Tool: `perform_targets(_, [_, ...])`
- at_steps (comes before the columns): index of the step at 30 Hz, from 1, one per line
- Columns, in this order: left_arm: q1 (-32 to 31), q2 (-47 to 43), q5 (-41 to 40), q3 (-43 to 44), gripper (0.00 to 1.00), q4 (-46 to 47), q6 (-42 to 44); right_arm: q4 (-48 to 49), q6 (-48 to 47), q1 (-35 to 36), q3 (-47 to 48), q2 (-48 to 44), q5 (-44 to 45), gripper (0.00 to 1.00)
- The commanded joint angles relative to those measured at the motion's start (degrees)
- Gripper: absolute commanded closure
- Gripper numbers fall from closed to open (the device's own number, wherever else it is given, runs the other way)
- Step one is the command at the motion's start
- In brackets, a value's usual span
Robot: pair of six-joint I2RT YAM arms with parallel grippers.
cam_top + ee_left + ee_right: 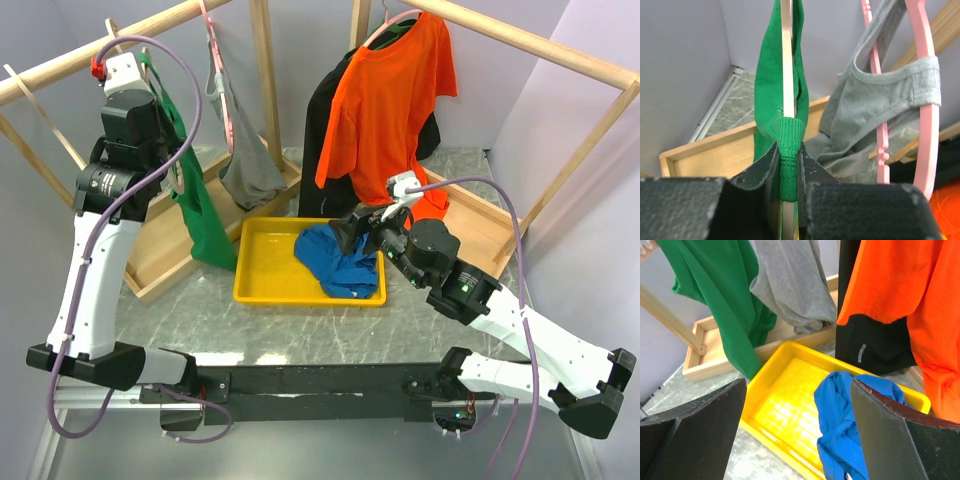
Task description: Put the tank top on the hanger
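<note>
Left end effector (789, 167) around tank top (767, 85) and hanger (786, 60), wrist-view only

Pale grey walls (300, 60) — grey marbled tabletop (300, 330) — light wooden rail frame (540, 47) around it.

- Just right of your left gripper (789, 150) hang the pink hanger (927, 100) and the grey tank top (875, 112), leaving only a narrow gap.
- Before your right gripper (799, 390), the left half of the yellow tray (780, 405) lies bare; the blue garment (845, 425) fills its right.
- The tank top (725, 305) hangs far left, the orange T-shirt (910, 285) far right.
</note>
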Motion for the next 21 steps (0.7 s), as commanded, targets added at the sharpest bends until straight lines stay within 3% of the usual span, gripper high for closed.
perform_targets(1, [-1.6,-0.1,-7.4,1.6,0.99,7.4,-0.4,-1.6,0.1,0.0,3.2,-0.1,-0.3,0.09])
perform_targets(8, [-5.4,2.9,-17.1,2.6,0.99,9.8,2.0,-3.5,0.1,0.1,4.8,1.0,0.0,0.09])
perform_targets(21, [-5.8,7.5,-14.7,2.6,0.99,11.2,2.5,-4.5,0.4,0.2,4.7,1.7,0.7,0.09])
